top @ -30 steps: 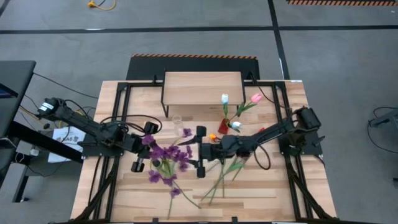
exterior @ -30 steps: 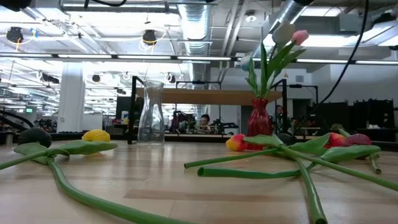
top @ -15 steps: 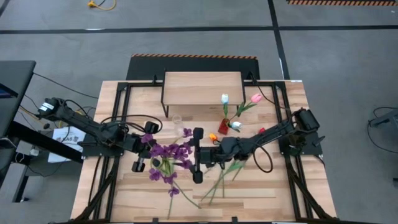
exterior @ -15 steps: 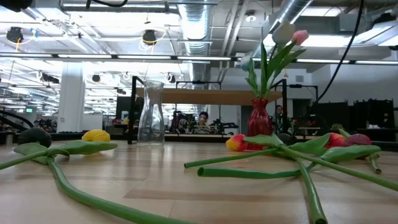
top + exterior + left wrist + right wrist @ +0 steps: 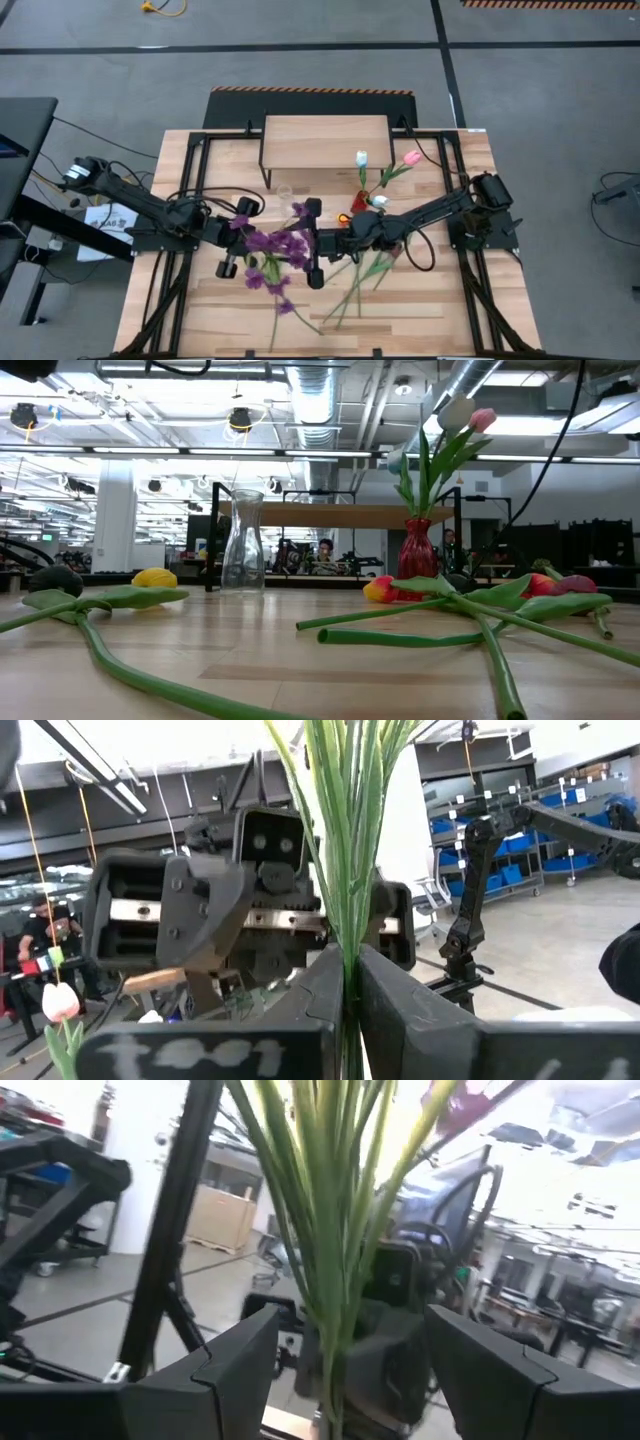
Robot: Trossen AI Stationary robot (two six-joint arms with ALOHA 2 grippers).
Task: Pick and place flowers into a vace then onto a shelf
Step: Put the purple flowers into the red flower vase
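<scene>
The purple blossom sprig [image 5: 278, 245] hangs above the table's middle, its green stems [image 5: 345, 840] rising between my left gripper's [image 5: 244, 241] shut fingers. My right gripper [image 5: 307, 246] faces it from the right, open, with one finger on each side of the stems [image 5: 325, 1230] and touching nothing. The clear glass vase [image 5: 285, 190] stands upright before the shelf [image 5: 325, 142]. A red vase [image 5: 358, 203] beside it holds pink and white tulips. My left gripper pinches the sprig's bundle of green stems [image 5: 346, 982] between its two fingers. The fingers come about level from the table's left and lie across the stems. The stems stand upright through the hold, blossoms spread beyond the fingers; the sprig is out of the low view.
Loose tulips [image 5: 360, 280] lie on the table right of centre, their long stems [image 5: 470, 625] crossing the near boards. A yellow head [image 5: 153, 577] and a dark head [image 5: 55, 578] lie toward the left. Black frame rails [image 5: 195, 190] run along both table sides.
My right gripper has gone toward the table's left and a little up, closing in on the sprig until its open fingers stand around the stems; it has also rolled slightly.
</scene>
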